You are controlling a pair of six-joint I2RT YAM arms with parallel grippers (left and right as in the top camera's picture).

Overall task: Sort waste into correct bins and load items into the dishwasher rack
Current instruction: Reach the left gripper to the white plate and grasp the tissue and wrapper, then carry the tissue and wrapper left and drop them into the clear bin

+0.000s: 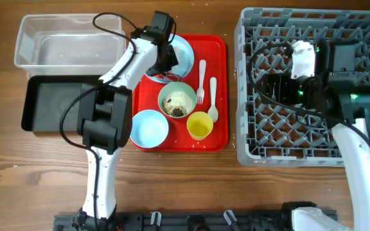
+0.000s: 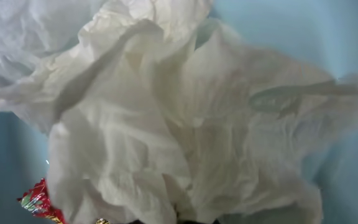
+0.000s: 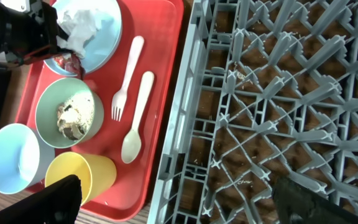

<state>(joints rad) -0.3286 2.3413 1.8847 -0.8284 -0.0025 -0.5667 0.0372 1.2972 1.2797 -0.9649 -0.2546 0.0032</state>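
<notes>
Now, step: waste sorting, judged from the left arm's reach; the dishwasher rack (image 1: 249,147), right of the red tray (image 1: 220,96), shows no dish yet.
Napkin: the crumpled napkin (image 2: 185,118) lies on the light blue plate (image 1: 186,54) at the red tray's far left corner. The red-and-white wrapper (image 2: 39,200) peeks out beside it.
Left gripper: the left gripper (image 1: 167,63) sits low over that plate, right at the napkin. Its fingers are pinched shut.
Right gripper: the right gripper (image 3: 191,198) has its fingers spread wide and holds nothing, hovering over the rack's edge nearest the red tray.
Next move: probably a lift clear of the plate. Then a carry left of the red tray to 1 of the 2 bins, the clear tub (image 1: 27,38) or the black tray (image 1: 34,119).
</notes>
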